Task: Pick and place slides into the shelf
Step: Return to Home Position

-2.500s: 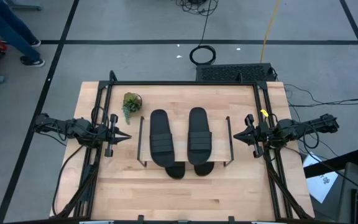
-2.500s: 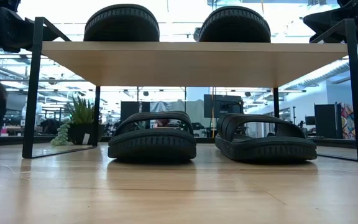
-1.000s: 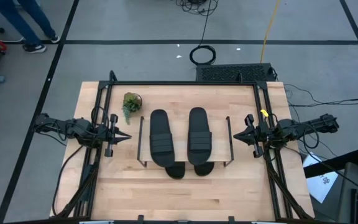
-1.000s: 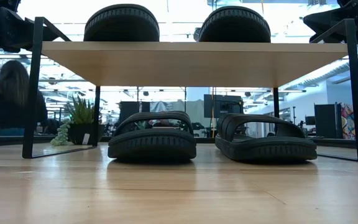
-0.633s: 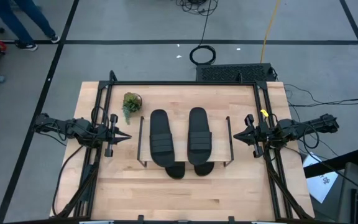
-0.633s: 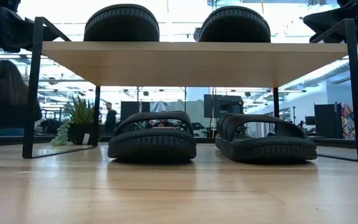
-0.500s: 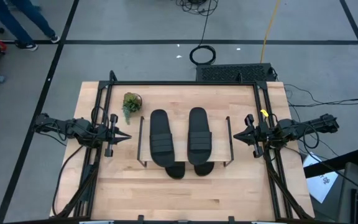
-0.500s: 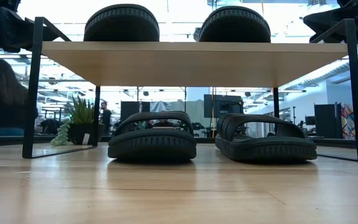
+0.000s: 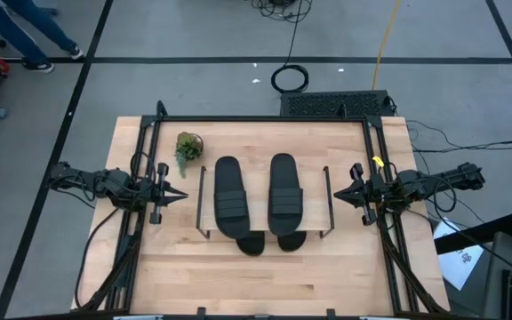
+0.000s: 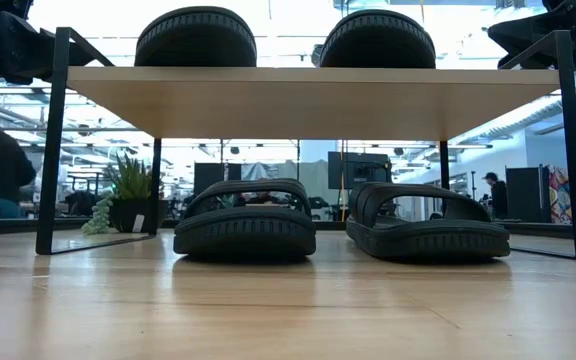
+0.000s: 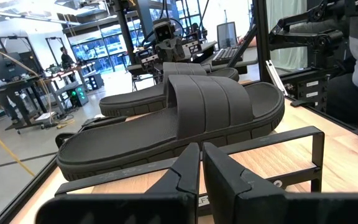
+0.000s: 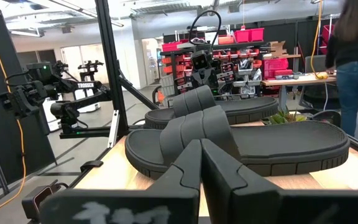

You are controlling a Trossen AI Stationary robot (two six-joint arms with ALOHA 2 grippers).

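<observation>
4 black ribbed slides (image 9: 229, 197) fill wood-plank, wire-framed shelf (image 10: 308, 100).
Plank hides lower 2 but for tips; left gripper (image 9: 181, 196), right gripper (image 9: 337, 195) flank it, jaws clenched empty.

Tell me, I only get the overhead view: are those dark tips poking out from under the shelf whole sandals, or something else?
Observer: Whole ones. The low view shows two slides standing flat on the table under the shelf, straps up.
Operator: And are the arms holding anything?
Observer: No. The wrist views show the left jaws and right jaws shut and empty, each aimed at the slides on top.
</observation>
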